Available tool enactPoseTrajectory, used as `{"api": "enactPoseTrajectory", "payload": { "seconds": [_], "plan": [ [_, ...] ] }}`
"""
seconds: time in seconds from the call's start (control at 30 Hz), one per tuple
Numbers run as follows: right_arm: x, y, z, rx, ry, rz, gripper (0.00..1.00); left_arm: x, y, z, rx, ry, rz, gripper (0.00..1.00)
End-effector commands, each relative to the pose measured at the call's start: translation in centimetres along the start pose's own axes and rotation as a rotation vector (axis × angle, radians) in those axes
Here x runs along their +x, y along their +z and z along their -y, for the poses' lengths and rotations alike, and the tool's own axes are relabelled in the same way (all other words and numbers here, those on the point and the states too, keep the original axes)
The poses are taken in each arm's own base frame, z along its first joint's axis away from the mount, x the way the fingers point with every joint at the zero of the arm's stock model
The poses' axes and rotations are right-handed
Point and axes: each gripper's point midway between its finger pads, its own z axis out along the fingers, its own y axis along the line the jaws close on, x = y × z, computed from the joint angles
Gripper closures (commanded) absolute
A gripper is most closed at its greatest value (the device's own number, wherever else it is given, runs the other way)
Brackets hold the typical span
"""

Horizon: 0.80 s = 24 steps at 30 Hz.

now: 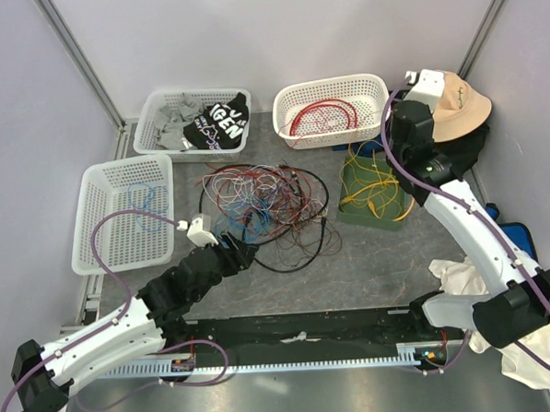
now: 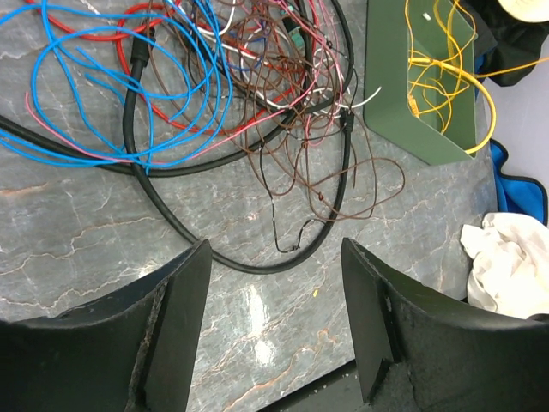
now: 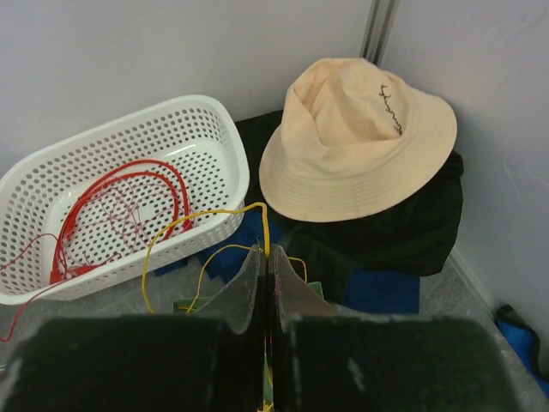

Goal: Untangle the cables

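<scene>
The cables [image 1: 266, 202] lie in a loose tangle of blue, red, brown, white and black at the table's middle. My left gripper [image 2: 274, 249] is open just in front of that heap at its near left edge [image 1: 239, 252], nothing between its fingers. A thick black cable's loop [image 2: 257, 267] curves past its fingertips, blue cables [image 2: 129, 77] further back. My right gripper [image 3: 267, 251] is shut on a yellow cable [image 3: 206, 214], lifted above the green tray [image 1: 349, 211] that holds more yellow cable [image 1: 373, 184].
A white basket [image 1: 329, 91] with a red coil stands at the back. Another basket [image 1: 161, 138] holds clothes. A third [image 1: 96, 225] at the left holds blue cable. A beige hat [image 1: 459, 104] lies on dark cloth back right, a white cloth [image 1: 458, 275] near right.
</scene>
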Motion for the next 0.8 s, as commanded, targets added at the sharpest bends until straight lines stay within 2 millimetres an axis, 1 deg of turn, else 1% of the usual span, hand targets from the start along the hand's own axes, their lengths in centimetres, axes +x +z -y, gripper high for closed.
{"api": "enactPoseTrajectory", "payload": {
  "seconds": [0.0,0.03,0.07,0.13,0.17,0.23,0.27,0.33,0.37,0.43,0.47,0.53,0.57,0.67,0.73,0.77],
  "plan": [
    [1.5,-0.3,0.1,-0.019,0.087,0.003,1.00,-0.2,0.0,0.2,0.015,-0.061,0.014,0.32],
    [2.2,-0.3,0.2,-0.017,0.085,-0.006,1.00,0.0,0.1,0.1,0.010,-0.062,0.011,0.32],
    [3.9,-0.2,0.4,-0.012,0.071,-0.032,1.00,0.1,0.1,0.0,0.008,-0.062,0.008,0.32],
    [5.2,-0.5,0.6,-0.012,0.087,-0.048,1.00,0.3,0.1,0.0,0.010,-0.070,0.002,0.32],
    [7.1,-0.5,0.8,-0.009,0.073,-0.080,1.00,0.4,0.2,0.0,0.010,-0.070,-0.002,0.32],
    [8.6,-0.9,0.9,-0.017,0.100,-0.103,1.00,0.5,0.2,0.1,0.016,-0.072,-0.005,0.32],
    [10.2,-1.3,1.1,-0.019,0.093,-0.132,1.00,0.6,0.3,0.1,0.014,-0.071,-0.010,0.33],
    [12.3,-1.6,1.1,-0.030,0.087,-0.178,1.00,0.6,0.3,0.3,0.019,-0.072,-0.010,0.33],
    [14.0,-1.8,1.4,-0.024,0.084,-0.211,1.00,0.5,0.3,0.4,0.021,-0.074,-0.009,0.33],
    [15.8,-2.2,1.4,-0.036,0.079,-0.251,1.00,0.6,0.4,0.5,0.026,-0.071,-0.013,0.33],
    [17.5,-2.4,1.8,-0.027,0.068,-0.281,1.00,0.6,0.4,0.5,0.026,-0.071,-0.013,0.33],
    [18.9,-2.4,1.8,-0.024,0.061,-0.305,1.00,0.7,0.5,0.4,0.029,-0.074,-0.013,0.33],
    [20.2,-2.3,1.8,-0.018,0.046,-0.334,1.00,0.9,0.6,0.3,0.028,-0.073,-0.016,0.33],
    [22.2,-1.7,1.4,-0.007,0.021,-0.383,1.00,1.3,0.7,0.3,0.025,-0.068,-0.032,0.33],
    [22.7,-1.3,1.2,0.001,0.018,-0.397,1.00,1.5,0.7,0.1,0.023,-0.065,-0.041,0.33],
    [23.6,-0.9,1.3,0.011,0.008,-0.421,1.00,1.6,0.7,0.1,0.022,-0.066,-0.041,0.33]
  ]
}}
